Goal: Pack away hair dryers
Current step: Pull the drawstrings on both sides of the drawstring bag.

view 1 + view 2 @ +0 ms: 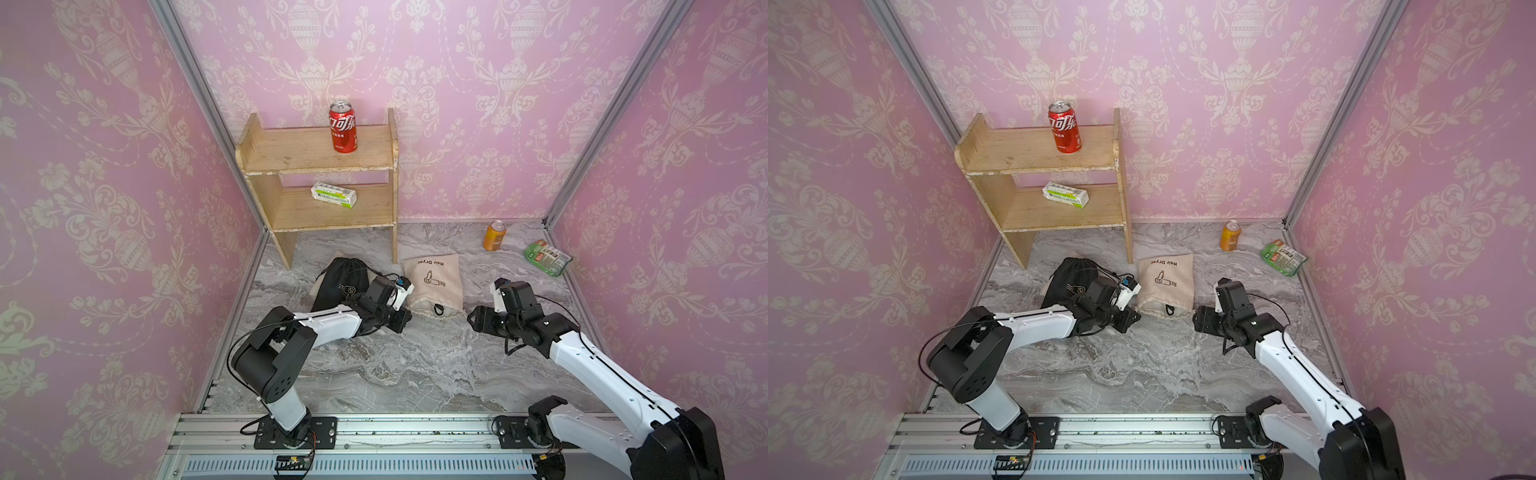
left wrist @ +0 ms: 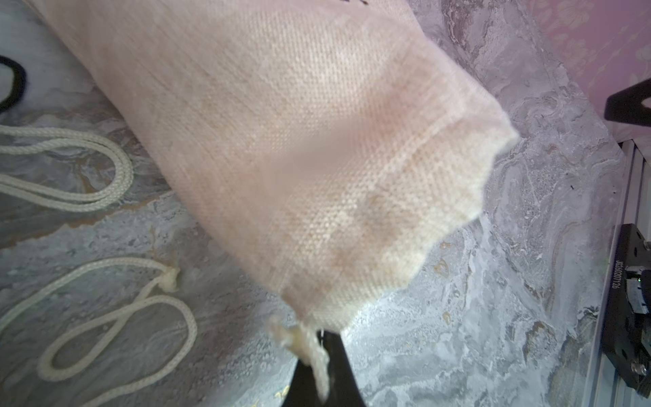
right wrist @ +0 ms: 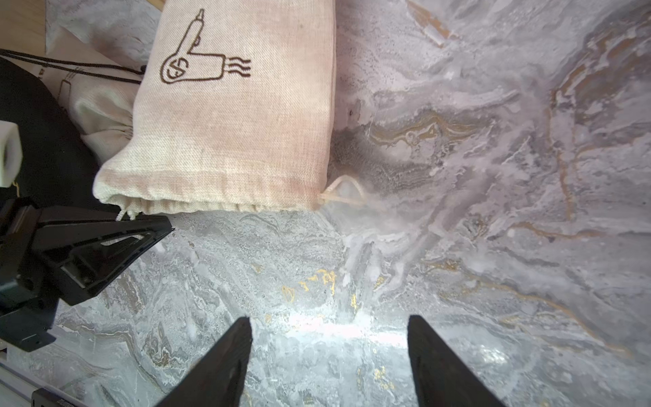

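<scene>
1. Left gripper [image 2: 322,366]: clenched on the frayed, knotted end of the cream drawstring [image 2: 299,338] at one corner of the beige pouch [image 3: 229,141]; jaws pressed together, cord pinched between them.
2. Right gripper [image 3: 329,352]: released, fingers [image 3: 225,370] spread wide above the bare marble table [image 3: 493,176], near the pouch's mouth yet apart from it.
3. Hair dryer [image 1: 426,308]: sits inside the beige pouch; shows only a white end with a black loop at the mouth, in both top views; remainder hidden by cloth.
4. Beige pouch: lies on the table with mouth toward the arms, dryer drawing and "Hair Dryer" lettering facing up; loose coils of drawstring on the marble beside it.
5. Black pouch [image 1: 345,278]: lies just beside the beige one, partly behind the left arm in both top views; covers part of a second beige pouch [image 3: 102,105]; contents hidden.
6. Wooden shelf [image 1: 291,153]: stands against the back wall; carries a red can [image 1: 343,128] on the upper board and a white-and-green box [image 1: 333,195] on the lower.
7. Orange can [image 1: 494,235] and green packet [image 1: 547,257]: rest on the table near the far right corner, well apart from both arms.
</scene>
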You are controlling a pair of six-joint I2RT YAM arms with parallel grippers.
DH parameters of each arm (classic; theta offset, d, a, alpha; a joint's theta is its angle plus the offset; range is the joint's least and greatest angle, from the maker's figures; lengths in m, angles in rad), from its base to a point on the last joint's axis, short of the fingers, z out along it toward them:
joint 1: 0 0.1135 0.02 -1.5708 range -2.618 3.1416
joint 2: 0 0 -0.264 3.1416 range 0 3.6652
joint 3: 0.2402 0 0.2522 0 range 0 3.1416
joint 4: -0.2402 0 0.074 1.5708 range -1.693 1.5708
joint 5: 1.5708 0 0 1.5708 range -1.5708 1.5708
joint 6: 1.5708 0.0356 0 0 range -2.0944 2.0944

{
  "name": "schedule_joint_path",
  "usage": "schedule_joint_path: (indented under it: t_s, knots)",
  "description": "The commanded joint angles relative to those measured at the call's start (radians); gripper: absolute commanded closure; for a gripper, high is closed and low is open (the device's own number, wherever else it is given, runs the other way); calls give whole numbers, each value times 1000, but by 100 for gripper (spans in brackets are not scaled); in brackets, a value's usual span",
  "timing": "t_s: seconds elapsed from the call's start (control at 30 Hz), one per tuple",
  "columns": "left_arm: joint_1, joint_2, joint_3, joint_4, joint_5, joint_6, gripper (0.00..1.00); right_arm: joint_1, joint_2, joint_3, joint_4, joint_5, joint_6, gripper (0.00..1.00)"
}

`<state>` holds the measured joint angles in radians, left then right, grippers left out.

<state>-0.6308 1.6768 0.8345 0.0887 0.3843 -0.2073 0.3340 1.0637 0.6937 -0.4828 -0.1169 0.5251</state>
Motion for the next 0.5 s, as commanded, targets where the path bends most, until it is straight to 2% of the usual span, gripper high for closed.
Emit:
schedule_joint_path:
  t_s: [0.0,0.47]
  knots:
    - [5,5,-30,-14,32,-30,100,-4,24,-19,46,-24,-4,28]
    - [9,-3,-43,-28,6,-30,100,-5,87,-11,71,-13,-25,28]
